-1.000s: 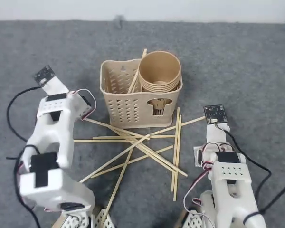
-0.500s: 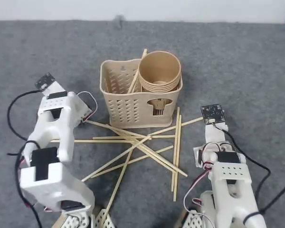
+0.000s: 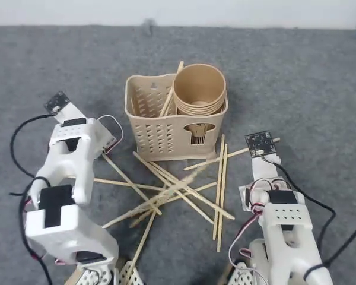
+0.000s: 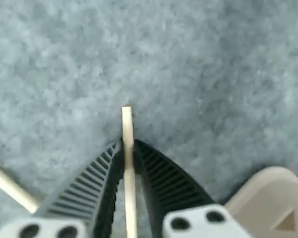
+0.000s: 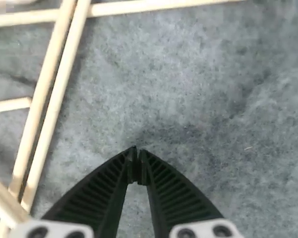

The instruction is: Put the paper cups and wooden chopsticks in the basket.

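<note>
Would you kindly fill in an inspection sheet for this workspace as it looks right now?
Surface: grey mat, no spills seen.
Job's things: basket upright; stacked cups inside it, with one leaning chopstick beside them; many chopsticks crisscrossed on the mat in front of the basket.
Clutter: nothing seen.
Grippers: left pincer shut on a chopstick, low over the mat; right pincer shut and empty, over bare mat near two side-by-side chopsticks.
Cables: black cables loop on the mat beside each arm.
Surroundings: pale wall along the far edge.
</note>
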Robot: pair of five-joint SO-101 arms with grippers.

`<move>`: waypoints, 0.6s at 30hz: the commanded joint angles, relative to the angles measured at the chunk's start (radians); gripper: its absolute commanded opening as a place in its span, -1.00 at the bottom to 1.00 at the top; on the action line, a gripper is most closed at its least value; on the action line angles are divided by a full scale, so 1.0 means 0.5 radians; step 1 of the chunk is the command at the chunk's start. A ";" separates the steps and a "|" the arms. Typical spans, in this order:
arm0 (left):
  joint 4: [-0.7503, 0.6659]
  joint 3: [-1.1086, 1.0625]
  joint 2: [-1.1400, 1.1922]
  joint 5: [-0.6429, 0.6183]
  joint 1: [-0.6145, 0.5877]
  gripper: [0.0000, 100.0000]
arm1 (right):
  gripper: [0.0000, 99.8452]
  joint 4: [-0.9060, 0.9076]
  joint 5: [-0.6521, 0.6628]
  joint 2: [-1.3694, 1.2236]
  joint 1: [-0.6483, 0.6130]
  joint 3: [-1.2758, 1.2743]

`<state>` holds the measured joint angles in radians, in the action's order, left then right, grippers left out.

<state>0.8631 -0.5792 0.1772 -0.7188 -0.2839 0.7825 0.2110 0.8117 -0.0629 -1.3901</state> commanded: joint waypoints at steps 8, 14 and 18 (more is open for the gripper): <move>-0.049 0.118 -0.117 -0.006 -0.061 -0.97 | -0.98 -0.014 0.034 0.057 -0.005 0.025; -0.049 0.118 -0.635 -0.003 -0.089 -0.97 | -0.98 -0.020 0.034 0.057 -0.005 0.025; -0.049 0.109 -1.046 0.000 -0.089 -0.97 | -0.98 -0.023 0.034 0.057 -0.005 0.021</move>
<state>0.8631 -0.5577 -0.1649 -0.7142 -0.3222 0.7825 0.2110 0.8117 -0.0614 -1.3901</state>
